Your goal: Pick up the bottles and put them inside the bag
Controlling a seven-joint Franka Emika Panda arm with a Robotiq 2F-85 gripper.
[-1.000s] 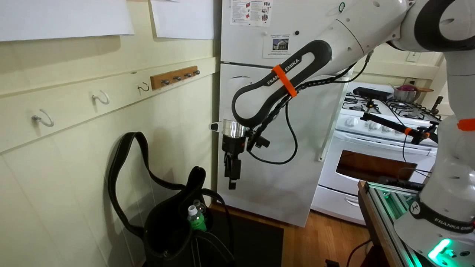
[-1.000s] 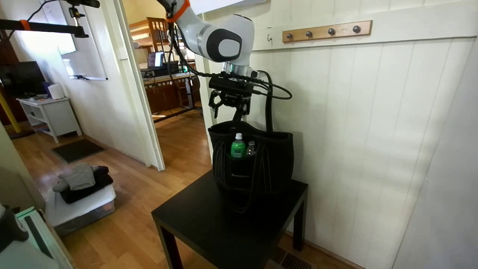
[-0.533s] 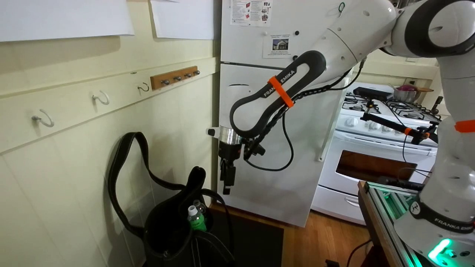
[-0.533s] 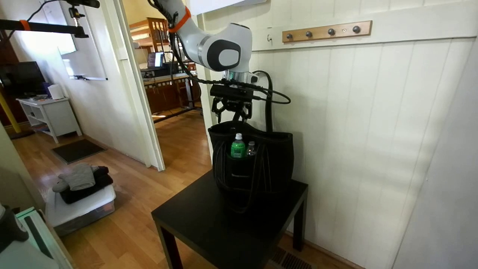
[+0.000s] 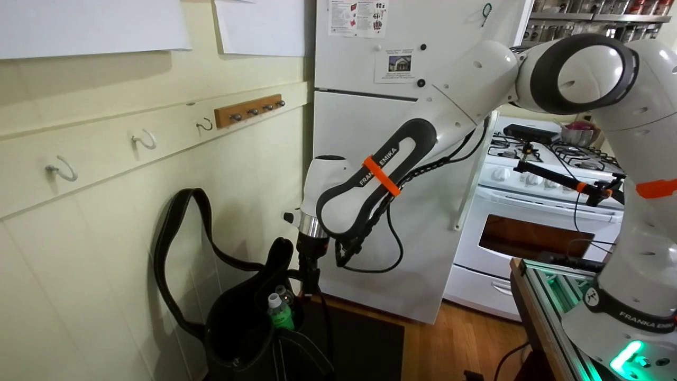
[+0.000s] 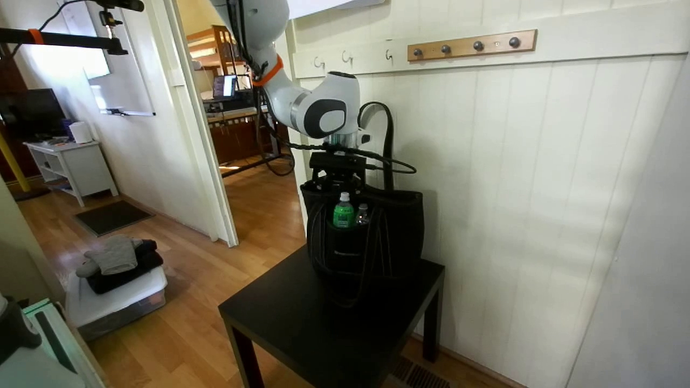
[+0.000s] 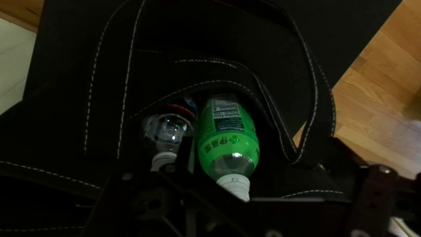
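Standing cap-up in the outer pocket (image 6: 347, 242) of the black bag (image 6: 405, 231): one green bottle (image 6: 343, 215), plastic, white cap (image 7: 235, 185). Long axis near vertical in an exterior view; in the wrist view slightly aslant, cap end towards the gripper (image 7: 264, 148), lower end hidden inside the pocket.

Just beside it, same pocket: one clear bottle (image 7: 168, 130), likewise cap-up, axis roughly alongside.

Bag: soft fabric, pale stitching, tall strap loop (image 6: 388, 156); set on a black table (image 6: 323, 328).

End effector: two-finger gripper, directed downward, near the bottles; fingers (image 7: 185, 153) spread wide. In the wrist view one finger overlies the gap between the two bottles; its opposite stands well apart, beyond the green bottle, whose shoulder and cap show within the span. Contact with either bottle or the bag: cannot tell.
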